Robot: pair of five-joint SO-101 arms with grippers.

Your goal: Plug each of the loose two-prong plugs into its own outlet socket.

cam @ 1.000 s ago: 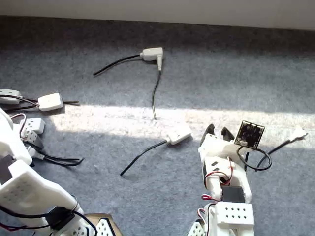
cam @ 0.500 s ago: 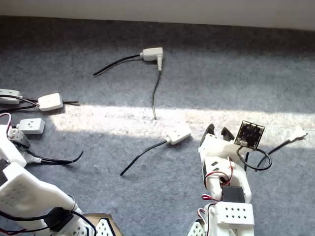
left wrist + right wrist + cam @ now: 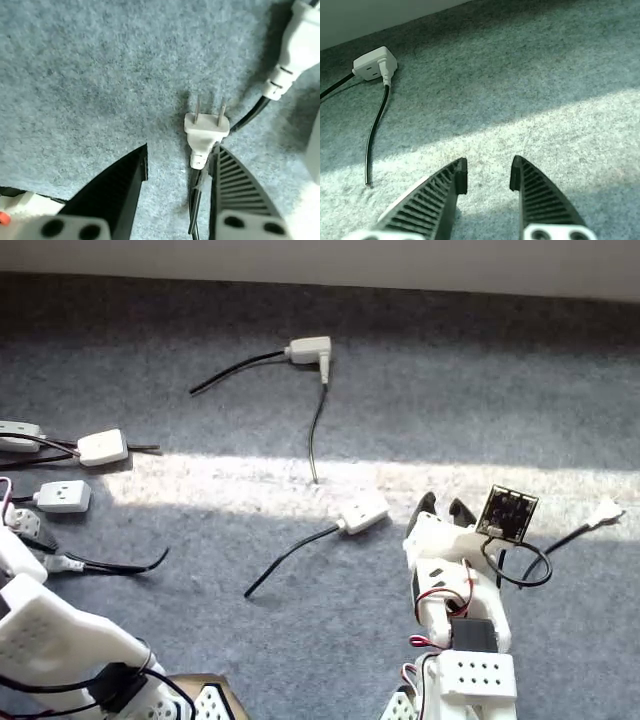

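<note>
A loose white two-prong plug [image 3: 206,131] lies on the grey carpet, prongs pointing away from my left gripper [image 3: 181,150]. That gripper is open, and one finger [image 3: 235,185] rests over the plug's black cord. From above, this plug [image 3: 60,563] sits beside the left arm, below a free white socket [image 3: 62,496]. My right gripper [image 3: 489,167] hovers open over bare carpet, beside the middle socket [image 3: 362,512]. A second loose plug [image 3: 605,510] lies far right. The far socket [image 3: 372,64] has a plug in it.
Another white socket [image 3: 102,447] lies at the left edge with a corded socket [image 3: 20,430] next to it. A white cord end [image 3: 300,45] lies near the left gripper. A small black board [image 3: 510,512] sits on the right arm. A pale wall borders the carpet's far side.
The left arm has drawn back toward the left edge, uncovering the free socket. The black cord beside it shifted a little. The right arm has not moved.
</note>
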